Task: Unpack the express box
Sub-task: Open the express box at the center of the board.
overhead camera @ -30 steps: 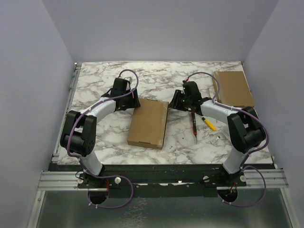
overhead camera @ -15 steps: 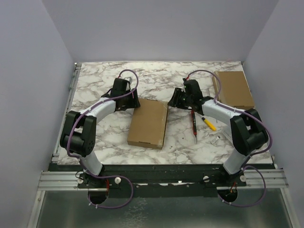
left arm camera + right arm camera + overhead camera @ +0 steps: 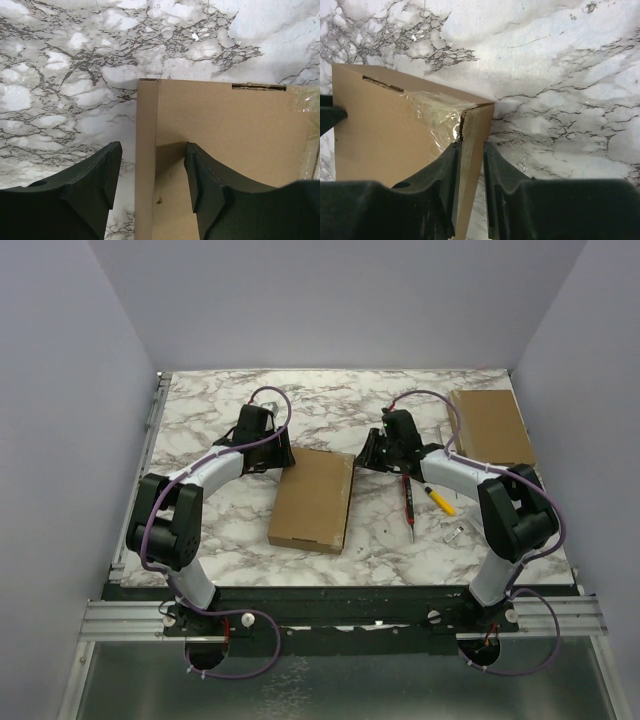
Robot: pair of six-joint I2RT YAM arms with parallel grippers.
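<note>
The express box [image 3: 312,498] is a flat brown carton lying in the middle of the marble table. Clear tape [image 3: 437,116] covers its far right corner, where the seam is torn. My right gripper [image 3: 472,146] is at that corner [image 3: 368,455], its jaws closed narrowly on the box's right side panel [image 3: 476,130], touching it on both sides. My left gripper [image 3: 152,146] stands open over the far left corner [image 3: 281,456]. One of its fingers [image 3: 102,175] is over the table, the other over the box top [image 3: 230,130], straddling the left edge.
A second flat cardboard box [image 3: 490,427] lies at the back right. Right of the express box lie a red-and-black pen-like tool [image 3: 408,502], a yellow-tipped tool [image 3: 438,498] and a small metal piece [image 3: 456,533]. Grey walls enclose the table on three sides.
My right gripper's jaws have narrowed onto the box's right side panel at the far corner. The left arm and the box have stayed put.
</note>
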